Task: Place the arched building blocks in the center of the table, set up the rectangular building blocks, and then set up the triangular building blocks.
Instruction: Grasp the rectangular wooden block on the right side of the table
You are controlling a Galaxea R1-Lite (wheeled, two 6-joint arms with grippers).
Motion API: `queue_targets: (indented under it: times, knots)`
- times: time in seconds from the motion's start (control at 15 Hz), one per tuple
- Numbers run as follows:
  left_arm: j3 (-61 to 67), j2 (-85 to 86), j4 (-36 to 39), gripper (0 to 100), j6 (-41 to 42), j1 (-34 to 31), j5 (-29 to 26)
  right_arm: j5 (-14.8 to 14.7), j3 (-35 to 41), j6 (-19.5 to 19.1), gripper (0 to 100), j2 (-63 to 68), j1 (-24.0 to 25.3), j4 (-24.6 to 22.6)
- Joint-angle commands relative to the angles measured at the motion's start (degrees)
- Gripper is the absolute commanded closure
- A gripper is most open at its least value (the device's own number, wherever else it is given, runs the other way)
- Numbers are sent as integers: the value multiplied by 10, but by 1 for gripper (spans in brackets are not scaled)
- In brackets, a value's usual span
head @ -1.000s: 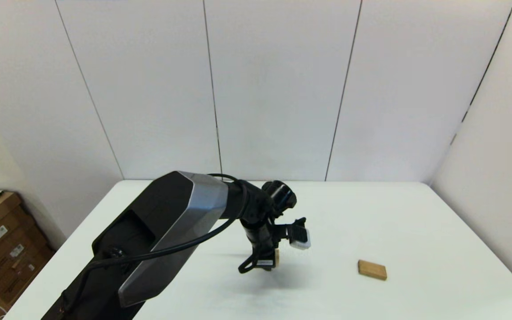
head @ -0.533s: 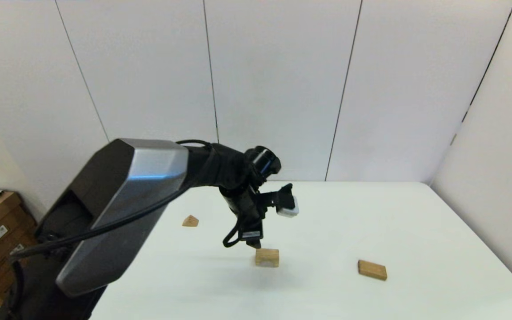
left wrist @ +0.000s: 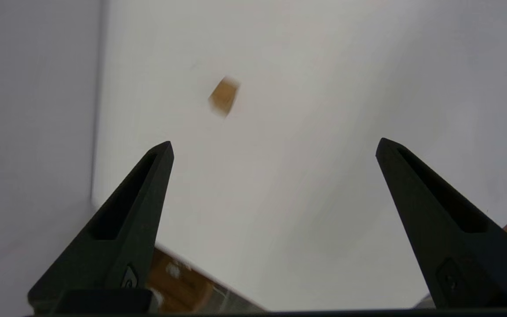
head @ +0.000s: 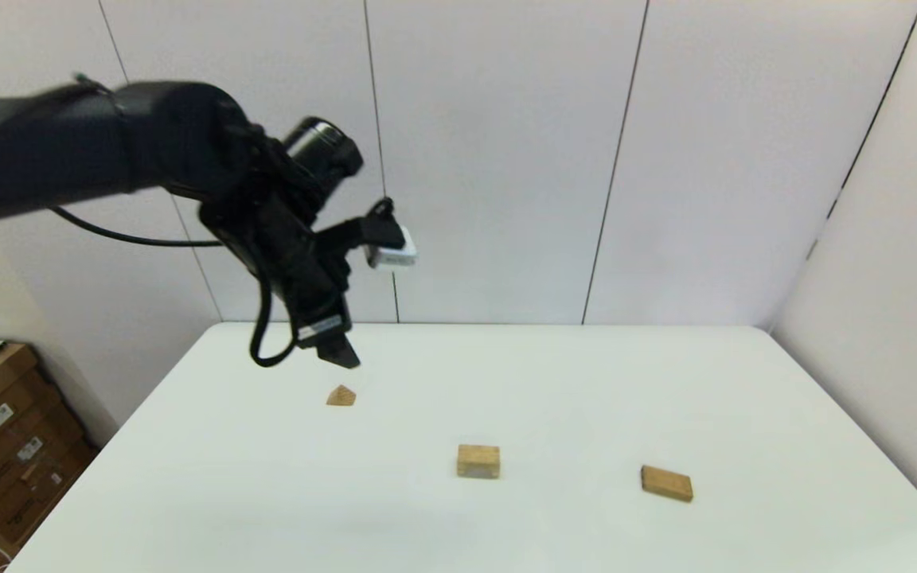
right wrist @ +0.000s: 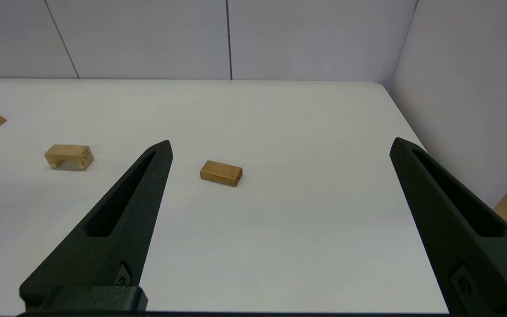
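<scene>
With the arched block (head: 478, 461) parked mid-table (head: 586, 382), hollow side down, the left gripper (head: 337, 350) hangs high above the triangular block (head: 341, 395), fingers spread and empty. Only the right wrist view shows that hollow, and the right gripper (right wrist: 280, 145), spread, facing the rectangular slab (right wrist: 221, 172).

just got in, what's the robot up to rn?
Block-stacking run. The arched block sits alone mid-table, hollow side down, nothing gripping it. The left gripper is open, empty and high above the table, over the triangular block near the far left. The rectangular slab lies flat to the right, untouched. The right gripper is open and empty, high at the table's near right, facing the blocks. Nothing is stacked yet.
</scene>
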State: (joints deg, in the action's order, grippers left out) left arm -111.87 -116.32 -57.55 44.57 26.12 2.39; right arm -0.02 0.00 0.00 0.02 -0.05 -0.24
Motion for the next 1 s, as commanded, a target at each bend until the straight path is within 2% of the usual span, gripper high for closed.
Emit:
queue_targets:
  times: [0.07, 0.33, 0.6, 1.0]
  knots:
    - [10, 220, -92, 0, -79, -80, 116, 0, 1, 0, 0, 0, 0, 0]
    - [155, 464, -113, 0, -189, -98, 235, 0, 0, 0, 0, 0, 0, 0]
    - [317, 667, -107, 0, -236, -106, 254, 0, 0, 0, 0, 0, 0, 0]
    - [438, 866, -107, 0, -249, -206, 260, 0, 0, 0, 0, 0, 0, 0]
